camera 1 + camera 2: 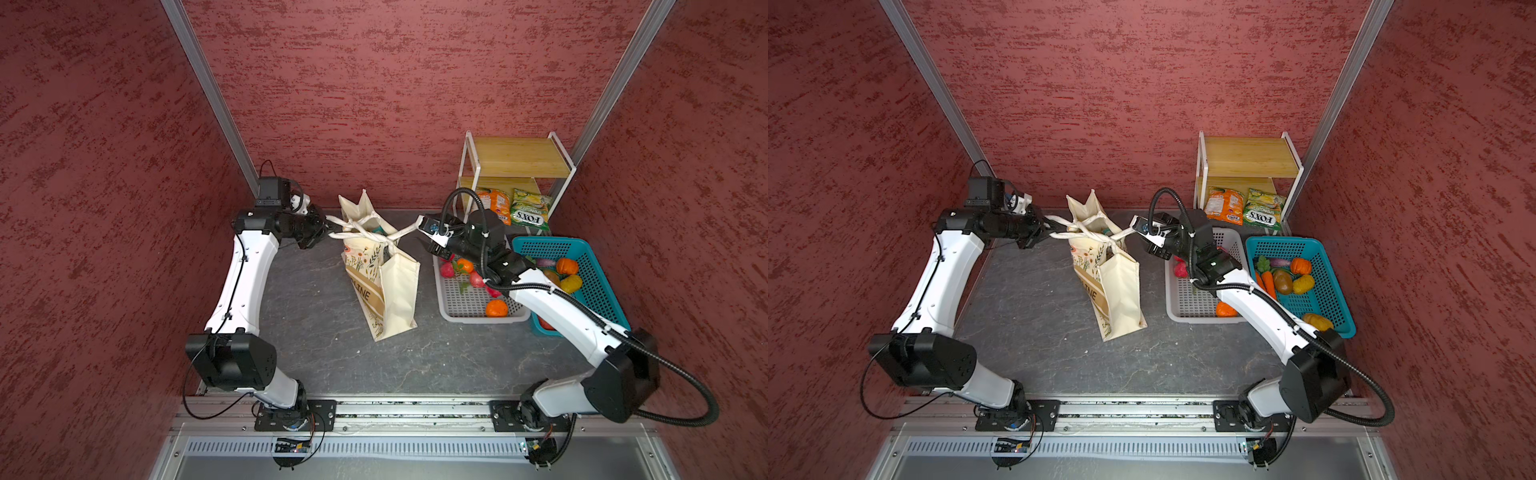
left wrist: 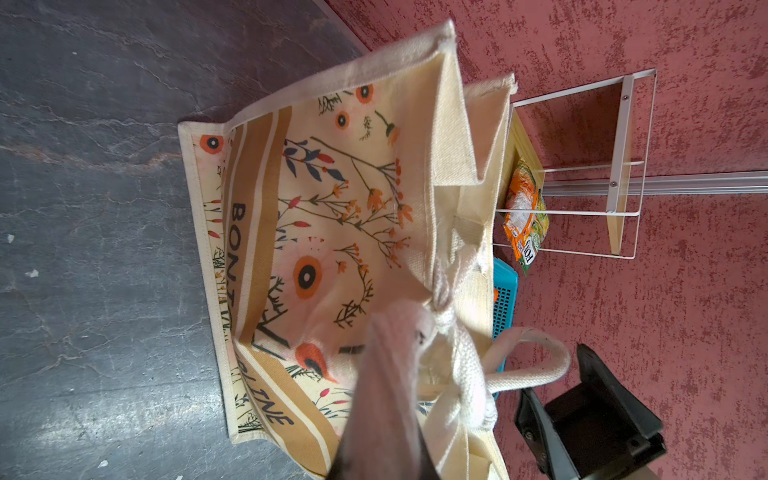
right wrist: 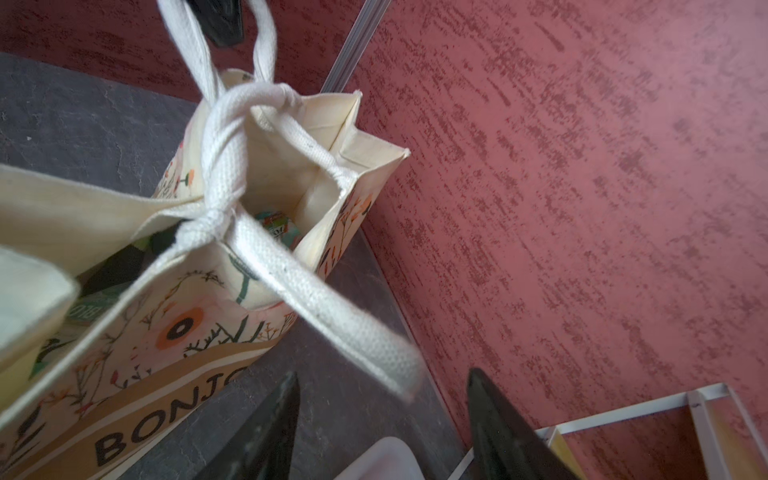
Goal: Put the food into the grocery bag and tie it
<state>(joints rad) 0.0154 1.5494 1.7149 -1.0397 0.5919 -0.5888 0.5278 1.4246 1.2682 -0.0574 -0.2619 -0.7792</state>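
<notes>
The grocery bag (image 1: 395,291) stood on the dark, stony table (image 1: 316,332) — a tall box of rough cream cloth with printed flowers and a tan band. Its thick woven strap handles (image 3: 224,137) were twisted into a lumpy knot (image 1: 384,237) over the top. The left gripper (image 1: 327,228) was pinched tight on one strap loop. The right gripper (image 3: 382,372) had its jaws wide — a flat strap end sat between them, not squeezed. A shiny teal packet (image 3: 276,228) showed inside.

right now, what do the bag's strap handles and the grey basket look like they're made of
Strap handles: look like woven cotton webbing, matte cream; the coarse weave shows clearly.
Grey basket: probably moulded plastic, smooth finish; a regular grid of holes and a rounded rim.
</notes>
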